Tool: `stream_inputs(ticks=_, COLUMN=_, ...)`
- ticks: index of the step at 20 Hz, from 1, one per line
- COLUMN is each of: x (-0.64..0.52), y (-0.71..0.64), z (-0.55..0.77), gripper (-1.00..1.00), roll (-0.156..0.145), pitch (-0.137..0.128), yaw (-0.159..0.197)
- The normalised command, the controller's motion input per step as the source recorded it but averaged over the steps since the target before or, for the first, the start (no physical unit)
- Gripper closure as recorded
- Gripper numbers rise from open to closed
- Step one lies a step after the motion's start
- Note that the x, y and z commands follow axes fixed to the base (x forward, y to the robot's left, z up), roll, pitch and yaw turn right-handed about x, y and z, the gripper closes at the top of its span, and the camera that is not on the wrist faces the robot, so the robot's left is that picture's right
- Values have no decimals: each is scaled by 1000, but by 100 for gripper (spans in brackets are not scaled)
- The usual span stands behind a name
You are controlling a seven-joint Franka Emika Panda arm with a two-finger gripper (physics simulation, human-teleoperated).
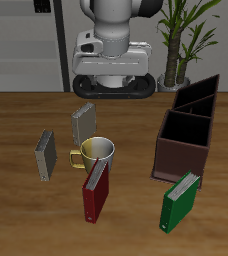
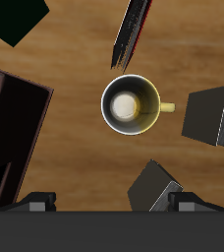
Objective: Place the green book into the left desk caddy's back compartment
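Fingers (image 2: pixel 104 204): only dark tips visible in wrist view, apart, nothing between them — released, empty. Held high near tabletop's back, behind the mug.

Mug (image 1: pixel 97 151): metal, yellow handle, in front of fingers; pale inside in wrist view (image 2: pixel 131 102).

Green book (image 1: pixel 181 203): upright, slightly tilted, near front edge, just in front of caddy's near end. From mug, exterior view, approx 4 o'clock; well apart from fingers. Long axis vertical; top edge runs approx 2-to-8 o'clock. Only a corner shows in wrist view (image 2: pixel 16 20).

Left desk caddy (image 1: pixel 178 160): dark box, long axis running toward the back. Back compartment (image 1: pixel 200 92), judged the far narrow section, looks empty.

Others: dark red book (image 1: pixel 95 192) leaning by mug at 6 o'clock; grey book (image 1: pixel 83 125) at 11 o'clock; second grey book (image 1: pixel 45 155) at 9 o'clock.

Obstacles: mug and red book lie near the path to green book; caddy wall close behind it. Judgement: reach forward, descend on top edge.

Tabletop (image 1: pixel 26 215): wood.
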Motion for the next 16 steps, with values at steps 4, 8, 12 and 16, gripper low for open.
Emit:
stream_inputs(ticks=4, x=76, y=32, z=-3, gripper=-100, roll=-5, pitch=-4, yaw=-10)
stream_inputs(ticks=8, x=458, y=228, z=112, gripper=-100, roll=-32, pitch=-12, yaw=-36)
stream_inputs(ticks=12, x=348, y=326, z=188, gripper=-100, roll=-8, pitch=-9, yaw=-35)
stream_inputs(ticks=16, x=498, y=699, z=413, gripper=-100, roll=2, pitch=-49, yaw=-25)
